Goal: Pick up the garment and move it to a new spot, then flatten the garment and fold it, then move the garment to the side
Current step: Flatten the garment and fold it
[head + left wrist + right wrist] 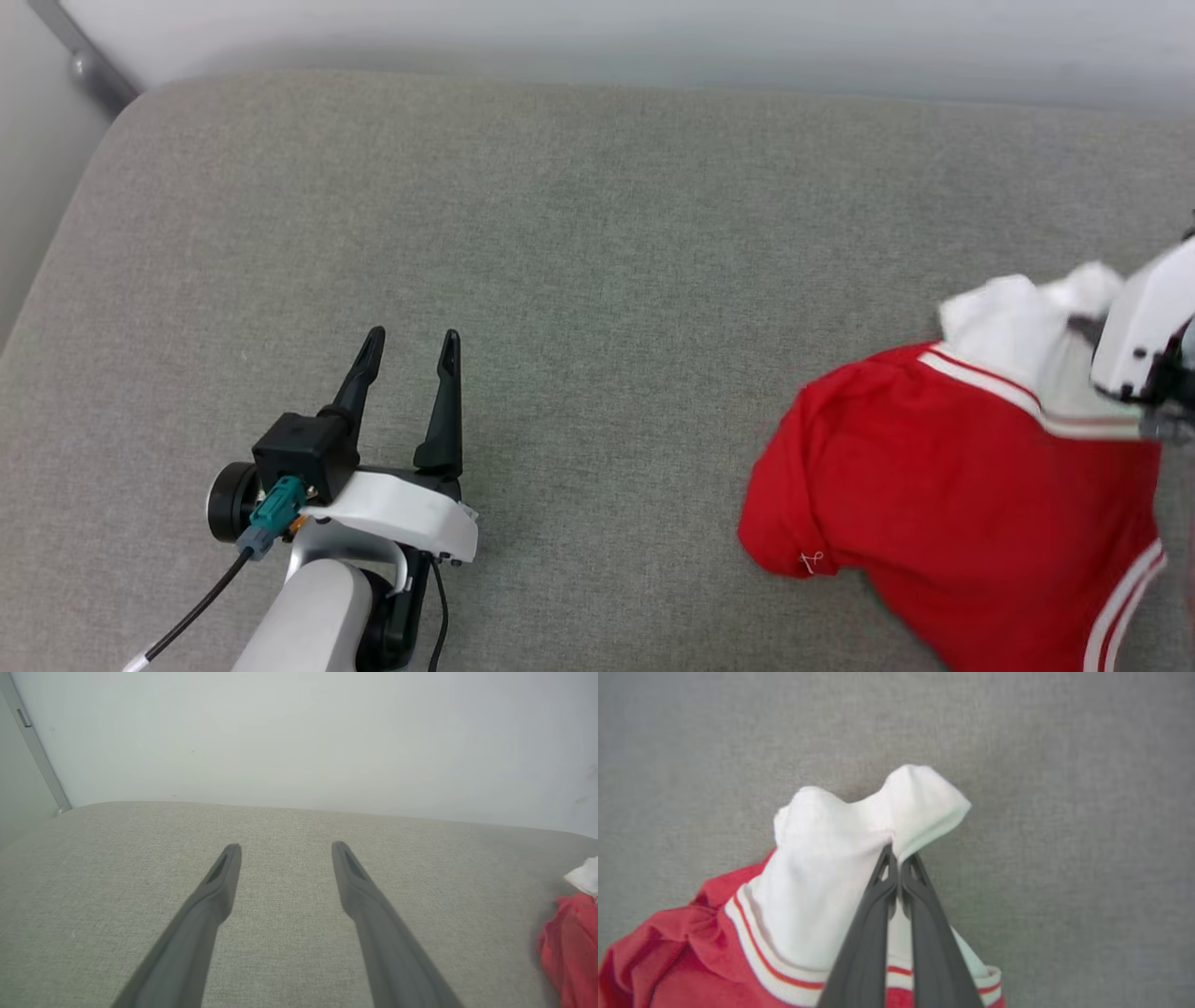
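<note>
- Right gripper [899,856]: jaws clamped tight together, pinching the garment [668,970] by a fold of its white sleeve [831,858], right at the fingertips.
- Cloth bunches into two white humps just above the pinch. The fingers [873,933] lie over the sleeve and the striped trim [752,938].
- Sleeve looks tugged up a little off the cushion [560,233], but the right wrist view looks straight down, so can't be sure.
- Garment in head view: crumpled red heap at the lower right, running off the bottom edge, resting on the grey cushion. White sleeve is on its far side, with red-and-white trim between the sleeve and the red body.
- Head view: right wrist housing [1144,327] sits over the sleeve, with the fingertips mostly hidden behind it.
- Left gripper [413,338]: jaws spread wide, nothing between them, touching nothing.
- It hangs over bare cushion at the lower left, well apart from the garment, fingers pointing toward the far wall [299,732].
- Left wrist view: the garment's red edge and a bit of white show at the right border.
</note>
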Tool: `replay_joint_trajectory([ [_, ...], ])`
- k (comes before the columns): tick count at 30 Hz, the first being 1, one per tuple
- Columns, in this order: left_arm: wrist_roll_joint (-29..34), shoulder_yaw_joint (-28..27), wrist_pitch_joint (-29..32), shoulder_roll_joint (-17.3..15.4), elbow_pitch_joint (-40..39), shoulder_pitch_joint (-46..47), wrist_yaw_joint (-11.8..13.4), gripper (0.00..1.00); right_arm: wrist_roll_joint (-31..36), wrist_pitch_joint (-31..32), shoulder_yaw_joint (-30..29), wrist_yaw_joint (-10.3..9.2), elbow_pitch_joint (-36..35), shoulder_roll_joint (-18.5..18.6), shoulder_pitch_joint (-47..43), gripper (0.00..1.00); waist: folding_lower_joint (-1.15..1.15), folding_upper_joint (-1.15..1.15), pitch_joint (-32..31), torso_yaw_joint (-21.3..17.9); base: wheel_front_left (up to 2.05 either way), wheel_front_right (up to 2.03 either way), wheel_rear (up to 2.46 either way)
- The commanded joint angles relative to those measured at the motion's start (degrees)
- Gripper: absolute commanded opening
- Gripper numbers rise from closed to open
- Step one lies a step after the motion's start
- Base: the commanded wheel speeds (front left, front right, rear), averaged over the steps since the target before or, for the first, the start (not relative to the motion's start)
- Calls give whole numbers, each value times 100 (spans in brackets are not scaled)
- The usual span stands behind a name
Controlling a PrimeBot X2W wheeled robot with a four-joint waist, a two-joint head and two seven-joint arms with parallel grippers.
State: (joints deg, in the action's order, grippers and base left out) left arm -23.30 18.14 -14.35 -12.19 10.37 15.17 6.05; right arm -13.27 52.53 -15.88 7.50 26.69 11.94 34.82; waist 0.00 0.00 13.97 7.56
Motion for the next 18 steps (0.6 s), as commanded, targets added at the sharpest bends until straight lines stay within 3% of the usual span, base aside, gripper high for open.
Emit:
replay_joint_trajectory([
  [1,6,-3,-37,-13,3,-72,11,100,-102,-130,91,-3,-149,76,147,0,0,0,-93,-57,0,0,0],
  [7,-28,-2,-38,-42,-7,-204,46,100,-558,-717,339,-3,-928,371,218,0,0,0,-321,-212,0,0,0],
  [11,-71,-13,-8,-79,-25,-329,92,100,-831,-1028,-575,-3,-1302,583,-615,0,0,0,-490,-378,0,0,0],
  [18,-102,-29,56,-163,-100,-441,134,100,-972,-1360,-2163,-2,-648,442,-1863,0,0,0,-589,-531,0,0,0],
])
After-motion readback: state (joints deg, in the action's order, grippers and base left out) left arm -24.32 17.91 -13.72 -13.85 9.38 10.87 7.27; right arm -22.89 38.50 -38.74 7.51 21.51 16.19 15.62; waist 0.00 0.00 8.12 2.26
